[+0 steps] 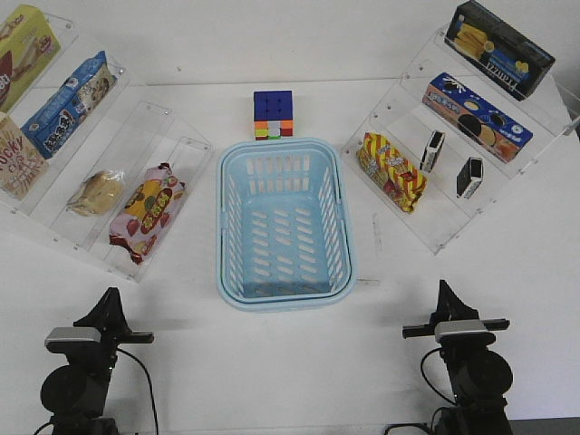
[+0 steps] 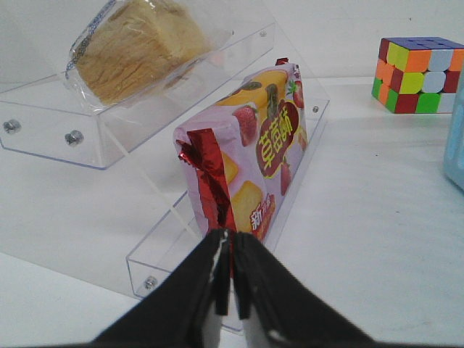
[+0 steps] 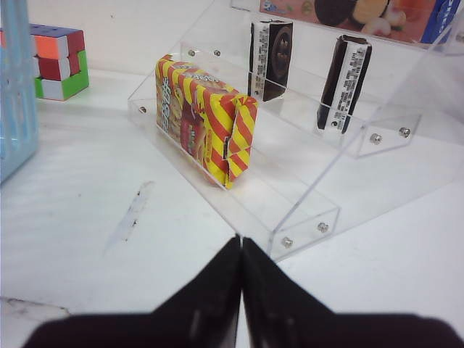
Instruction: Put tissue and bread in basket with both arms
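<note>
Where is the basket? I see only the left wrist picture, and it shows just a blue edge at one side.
Observer: The basket stands in the middle of the table, and nothing lies in it.
Operator: And where are the tissues?
Observer: One tissue pack stands on its edge on the middle step of the right rack. The second pack stands beside it, apart from it.
Operator: Is the right hand open?
Observer: No. The right hand is shut and holds nothing.
</note>
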`<state>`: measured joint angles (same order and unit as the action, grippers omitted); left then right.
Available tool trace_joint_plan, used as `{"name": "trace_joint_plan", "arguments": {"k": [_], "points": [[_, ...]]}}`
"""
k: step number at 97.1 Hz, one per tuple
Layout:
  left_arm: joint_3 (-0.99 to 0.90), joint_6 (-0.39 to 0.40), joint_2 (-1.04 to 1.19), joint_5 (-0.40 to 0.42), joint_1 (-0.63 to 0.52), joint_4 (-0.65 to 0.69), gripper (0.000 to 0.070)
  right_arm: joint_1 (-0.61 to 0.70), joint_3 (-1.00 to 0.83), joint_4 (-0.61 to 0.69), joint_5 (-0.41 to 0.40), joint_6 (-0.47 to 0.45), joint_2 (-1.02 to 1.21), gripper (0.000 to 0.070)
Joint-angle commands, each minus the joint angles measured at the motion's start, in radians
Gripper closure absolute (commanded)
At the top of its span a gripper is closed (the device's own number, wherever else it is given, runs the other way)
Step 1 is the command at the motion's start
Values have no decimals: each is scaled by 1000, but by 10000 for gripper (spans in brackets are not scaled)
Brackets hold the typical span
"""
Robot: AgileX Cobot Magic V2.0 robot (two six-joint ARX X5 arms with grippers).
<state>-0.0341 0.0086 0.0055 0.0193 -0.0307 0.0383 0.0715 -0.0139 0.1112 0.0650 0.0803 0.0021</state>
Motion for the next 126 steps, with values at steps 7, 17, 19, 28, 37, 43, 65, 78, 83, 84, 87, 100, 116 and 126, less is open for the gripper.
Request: {"name": "trace_joint_plan", "arguments": {"k": [7, 17, 19, 28, 37, 43, 65, 78, 83, 84, 87, 100, 116, 126], "points": [[20, -2, -2, -3, 0, 12, 699, 1, 1, -14, -3, -27, -1, 700], [20, -2, -2, -3, 0, 12, 699, 1, 1, -14, -14, -64, -1, 700], [20, -2, -2, -3, 0, 12, 699, 1, 1, -14, -13, -81, -1, 700], [20, -2, -2, -3, 0, 12, 699, 1, 1, -15, -12, -209, -1, 700], [20, -2, -2, -3, 0, 12, 699, 1, -14, -17, -12, -375, -1, 700], [20, -2, -2, -3, 0, 12, 699, 1, -56, 24, -5, -438, 1, 700], [20, -2, -2, -3, 0, 12, 699, -1, -318, 169, 92, -501, 237, 700], [20, -2, -2, -3, 0, 12, 699, -2, -485, 181, 83, -392, 470, 542], [20, -2, -2, -3, 0, 12, 699, -2, -547, 182, 85, -358, 554, 347], [20, -2, -2, -3, 0, 12, 699, -2, -558, 182, 86, -353, 571, 316], [20, -2, -2, -3, 0, 12, 699, -2, -593, 181, 87, -339, 622, 258], [20, -2, -2, -3, 0, 12, 699, -19, -739, 180, 100, -272, 827, 278], [20, -2, -2, -3, 0, 12, 699, -79, -930, 188, 98, -210, 1070, 281], [20, -2, -2, -3, 0, 12, 699, -117, -1048, 236, 97, -186, 1207, 280]]}}
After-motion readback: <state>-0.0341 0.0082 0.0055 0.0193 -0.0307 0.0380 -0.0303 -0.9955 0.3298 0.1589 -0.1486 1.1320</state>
